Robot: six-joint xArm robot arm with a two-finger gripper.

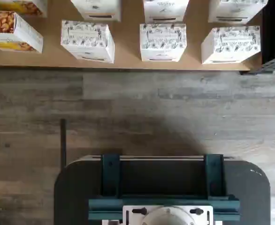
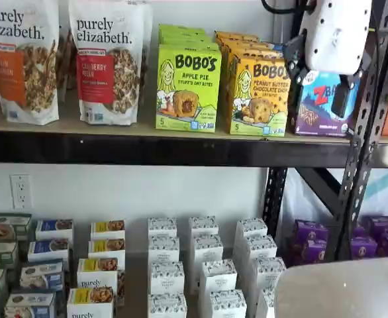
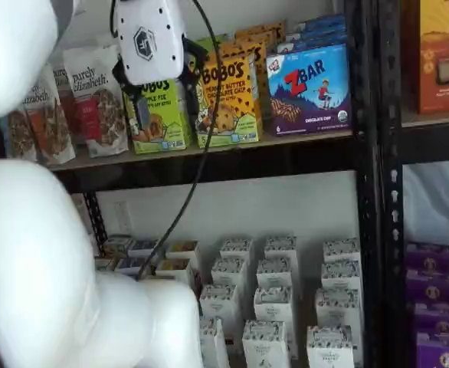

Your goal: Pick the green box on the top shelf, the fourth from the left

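The green box (image 2: 188, 89) reads "BOBO'S Apple Pie" and stands upright at the front of the top shelf (image 2: 147, 147), with more of its kind behind it. My gripper (image 2: 318, 83) hangs in front of that shelf. It is open, with a wide gap between its black fingers and nothing in them. In a shelf view it is to the right of the green box, before the blue ZBar box (image 2: 323, 103). In a shelf view the gripper (image 3: 162, 92) covers the upper part of the green box (image 3: 163, 123). The wrist view shows neither.
A yellow-orange Bobo's peanut butter box (image 2: 259, 96) stands right beside the green one, with granola bags (image 2: 108, 59) to its left. Black uprights (image 2: 363, 132) frame the right side. Small white patterned boxes (image 1: 163, 42) fill the lower level. A dark mount with teal brackets (image 1: 163, 187) shows in the wrist view.
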